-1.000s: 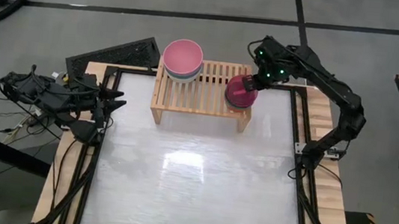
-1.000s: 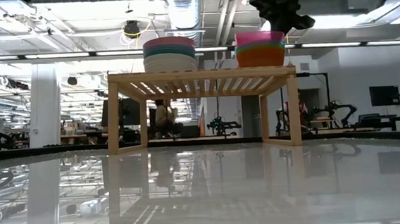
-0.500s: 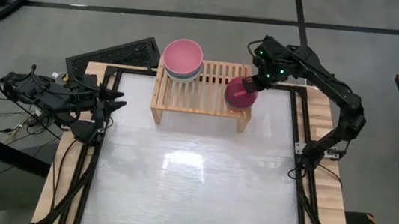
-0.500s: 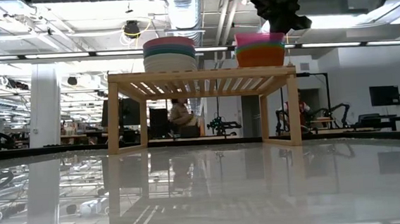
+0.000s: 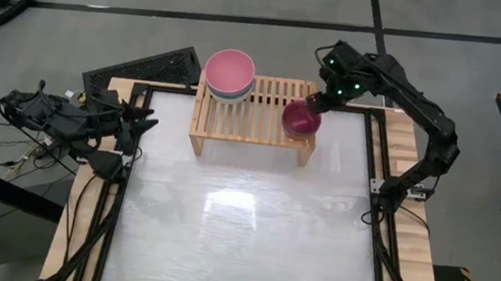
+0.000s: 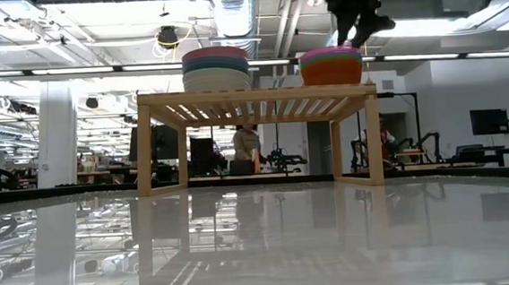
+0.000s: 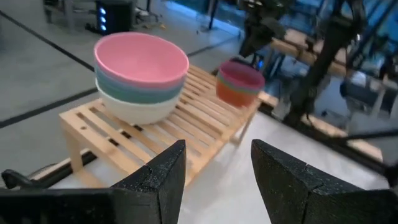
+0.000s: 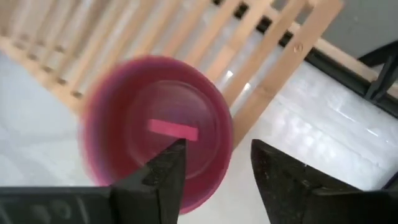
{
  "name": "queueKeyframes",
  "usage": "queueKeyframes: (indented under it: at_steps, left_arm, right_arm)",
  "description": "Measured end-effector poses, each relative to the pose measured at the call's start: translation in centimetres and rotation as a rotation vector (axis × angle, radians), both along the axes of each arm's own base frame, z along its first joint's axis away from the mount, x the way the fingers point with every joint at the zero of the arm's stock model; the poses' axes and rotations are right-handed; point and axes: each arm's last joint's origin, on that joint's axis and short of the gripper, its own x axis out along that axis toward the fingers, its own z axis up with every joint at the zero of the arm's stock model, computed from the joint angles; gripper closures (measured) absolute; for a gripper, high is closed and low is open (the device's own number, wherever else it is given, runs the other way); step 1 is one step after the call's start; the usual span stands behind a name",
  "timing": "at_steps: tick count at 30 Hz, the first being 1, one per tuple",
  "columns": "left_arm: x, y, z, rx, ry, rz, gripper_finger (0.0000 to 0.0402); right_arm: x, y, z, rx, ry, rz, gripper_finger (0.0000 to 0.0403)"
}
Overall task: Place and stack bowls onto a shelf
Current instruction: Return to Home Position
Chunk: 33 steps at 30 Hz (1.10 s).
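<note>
**STATUS: BOTH STACKS ON SHELF, R ARM OVER SMALL STACK**

Far edge of worktop (image 5: 241, 225) carries the shelf (image 5: 254, 122). The large stack (image 5: 230, 74) sits at the shelf's L end, cream at bottom, pink on top. The small stack (image 5: 301, 120) sits at the R end, orange at bottom, magenta on top. The R end effector (image 5: 319, 101) hangs just above the small stack, fingers apart, gripping nothing. The L end effector (image 5: 140, 139) sits at the worktop's L edge, well apart from the shelf, fingers apart, gripping nothing.

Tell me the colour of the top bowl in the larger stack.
Pink. The large round plastic bowl shows best in the left wrist view.
</note>
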Motion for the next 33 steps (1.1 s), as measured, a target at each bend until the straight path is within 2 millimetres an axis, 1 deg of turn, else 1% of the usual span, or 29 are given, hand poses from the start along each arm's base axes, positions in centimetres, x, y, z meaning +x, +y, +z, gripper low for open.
queueKeyframes:
  at_steps: [2,5,8,11,14,15,17,19,21,23,25,28,33]
  left_arm:
    - [0.1,0.0,0.3,-0.010,-0.043,0.032,0.0235]
    - [0.1,0.0,0.7,-0.035,-0.097,0.054,0.0235]
    - [0.1,0.0,0.6,-0.012,-0.065,0.019,0.0235]
    - [0.1,-0.1,0.3,0.048,0.004,-0.031,0.0235]
    - [0.1,-0.1,0.2,0.095,0.044,-0.053,0.0235]
    - [0.1,-0.1,0.2,0.095,0.043,-0.052,0.0235]
    - [0.1,-0.1,0.3,0.080,0.025,-0.043,0.0235]
    - [0.1,-0.1,0.4,0.092,0.018,-0.041,0.0235]
    - [0.2,-0.2,0.6,0.135,0.030,-0.077,0.0235]
    - [0.3,-0.3,0.8,0.161,0.027,-0.127,0.0235]
    - [0.2,-0.2,0.9,0.129,-0.002,-0.117,0.0235]
    - [-0.3,0.2,0.9,0.044,-0.046,-0.076,0.0235]
    - [-1.8,0.6,1.4,-0.041,-0.145,-0.159,0.0235]
  right_arm:
    - [-0.5,0.2,1.4,-0.015,-0.042,0.004,0.0194]
    - [-0.9,1.0,3.8,-0.078,-0.085,0.070,0.0193]
    - [-2.0,3.1,5.9,-0.157,-0.091,0.211,0.0195]
    - [-3.4,6.0,7.9,-0.287,-0.154,0.387,0.0194]
    - [-5.8,9.2,9.8,-0.417,-0.214,0.512,0.0195]
    - [-6.8,10.0,10.1,-0.440,-0.207,0.517,0.0195]
    - [-9.2,11.6,10.5,-0.444,-0.200,0.462,0.0195]
    - [-11.2,12.7,10.5,-0.457,-0.221,0.415,0.0195]
    - [-12.7,13.8,10.3,-0.496,-0.286,0.464,0.0195]
    - [-13.4,14.6,10.1,-0.542,-0.408,0.532,0.0195]
    - [-13.7,15.2,9.4,-0.563,-0.555,0.604,0.0195]
    - [-14.0,15.8,7.4,-0.607,-0.718,0.646,0.0195]
    - [-13.7,16.5,3.0,-0.605,-0.940,0.683,0.0196]
